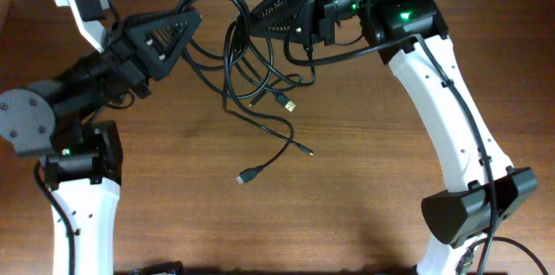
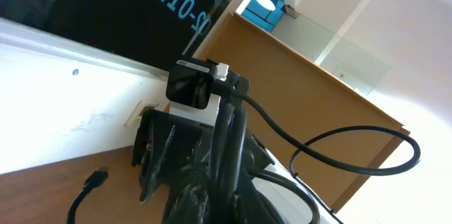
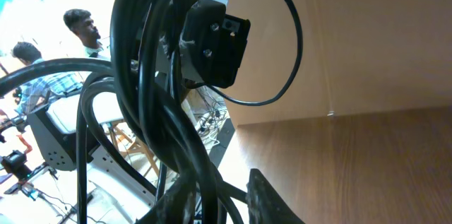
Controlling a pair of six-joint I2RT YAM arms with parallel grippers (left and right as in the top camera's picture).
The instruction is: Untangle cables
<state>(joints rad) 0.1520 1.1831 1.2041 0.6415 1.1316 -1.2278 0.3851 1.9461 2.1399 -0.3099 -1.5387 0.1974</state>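
The cables (image 1: 232, 84) are thin black cords, lifted as a tangled bundle between my two grippers near the table's back edge. Loops hang down, with plug ends dangling above the wood: a metal-tipped one (image 1: 290, 104), a small one (image 1: 309, 151) and a black one (image 1: 245, 177). My left gripper (image 1: 192, 22) is shut on the bundle's left side; in the left wrist view the cords (image 2: 233, 132) run up out of its jaws (image 2: 212, 206). My right gripper (image 1: 257, 16) is at the bundle's right side. In the right wrist view the cords (image 3: 152, 97) pass between its parted fingers (image 3: 226, 199).
The brown wooden table (image 1: 373, 197) spreads in front of the hanging loops. The right arm's thicker black cable (image 1: 451, 93) runs down its white link. A plug end (image 2: 97, 179) hangs in the air in the left wrist view. People and chairs show beyond the table.
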